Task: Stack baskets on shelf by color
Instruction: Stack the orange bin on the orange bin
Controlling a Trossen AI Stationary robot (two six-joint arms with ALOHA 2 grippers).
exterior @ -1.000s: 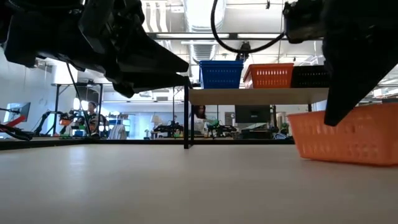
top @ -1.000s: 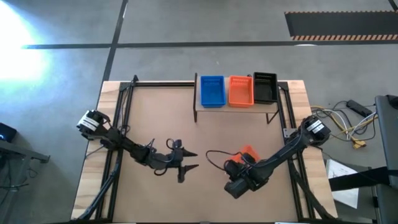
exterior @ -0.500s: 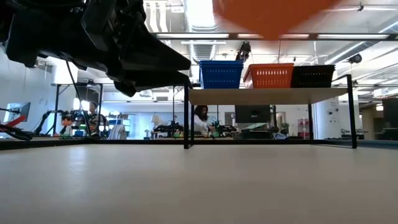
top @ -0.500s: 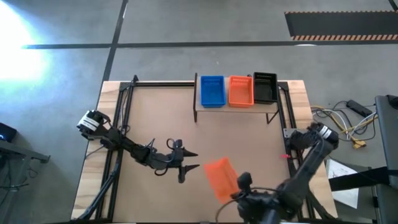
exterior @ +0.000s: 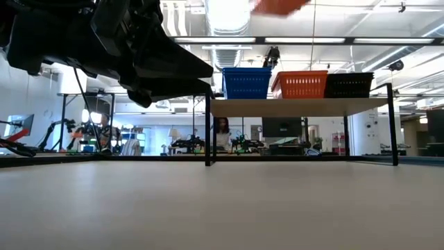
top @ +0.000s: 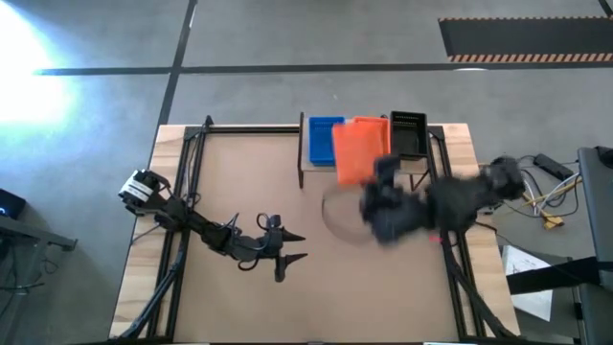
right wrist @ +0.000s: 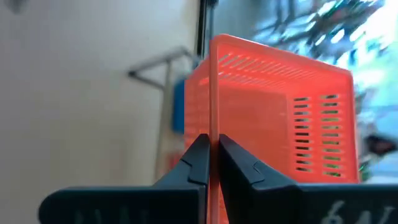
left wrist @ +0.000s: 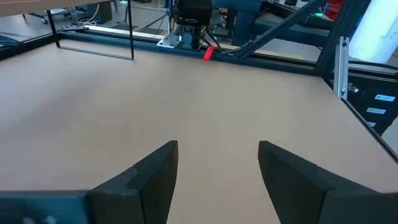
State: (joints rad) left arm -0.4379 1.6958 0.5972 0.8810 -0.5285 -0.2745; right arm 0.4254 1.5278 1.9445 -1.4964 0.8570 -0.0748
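Right gripper (right wrist: 211,158): fingers clamped on one wall of an orange basket (top: 359,150), carried in the air above the shelf (exterior: 298,106), overlapping the shelf's middle portion in the high view; the arm shows blurred there. Same basket appears at the upper edge of the low view (exterior: 277,6), well above the shelf. Shelf contents, seen level: blue basket (exterior: 246,82), a second orange basket (exterior: 300,84), black basket (exterior: 354,85), standing side by side in that order from the left. Shelf stands at the far edge of the table (top: 239,172). Left gripper (left wrist: 217,168): fingers apart, holding nothing, hovering over bare tabletop at the near left, well apart from the shelf.
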